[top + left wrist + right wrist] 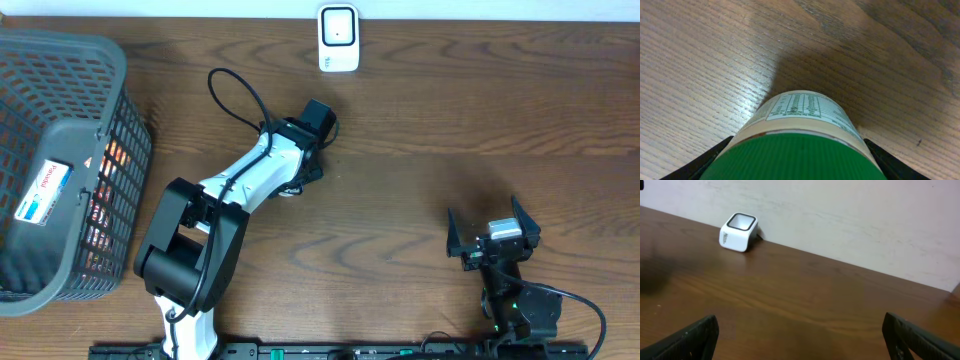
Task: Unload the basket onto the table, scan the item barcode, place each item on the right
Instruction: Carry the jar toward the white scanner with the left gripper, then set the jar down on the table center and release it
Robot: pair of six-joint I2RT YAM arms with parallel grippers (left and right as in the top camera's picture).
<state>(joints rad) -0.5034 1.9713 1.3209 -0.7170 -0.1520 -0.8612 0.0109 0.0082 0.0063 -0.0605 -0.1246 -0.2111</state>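
One green-lidded jar (800, 145), label (797, 107) illegible.

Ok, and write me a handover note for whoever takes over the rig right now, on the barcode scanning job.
Left gripper: letting go of the green-lidded jar, around mid-table.
Right gripper: open, empty, near the front edge.
Scanner: white, at the far edge by the wall, well apart from the jar.
Basket: left end of the table, with other items inside.
Done: jar is on the table.
Left: bring its barcode to the scanner. Only a printed panel shows on the jar, no barcode in view yet.
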